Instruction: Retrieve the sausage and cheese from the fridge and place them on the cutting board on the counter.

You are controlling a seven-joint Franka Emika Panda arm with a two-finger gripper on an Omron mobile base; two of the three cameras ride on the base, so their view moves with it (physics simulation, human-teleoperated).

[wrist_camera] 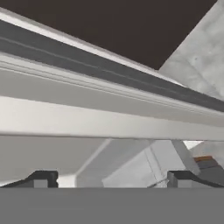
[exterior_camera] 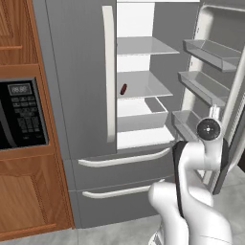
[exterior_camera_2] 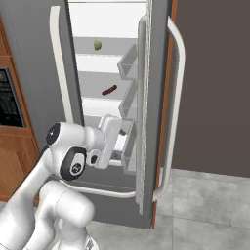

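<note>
Lying on a middle shelf of the open fridge (exterior_camera: 86,72), the sausage (exterior_camera: 123,89) points roughly front to back. It sits above and left of the gripper (wrist_camera: 111,178), whose jaws stand spread and empty, low by the door bins (exterior_camera: 203,86). The cheese (exterior_camera_2: 97,45) rests one shelf higher.

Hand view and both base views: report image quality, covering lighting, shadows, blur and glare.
Left base view: flat, even rendered light, no glare; the sausage on its fridge shelf is small and soft-edged. Right base view: equally even; the cheese is a small blurred blob. Hand view: close surfaces look smeared; the open gripper shows dark fingertips.
</note>
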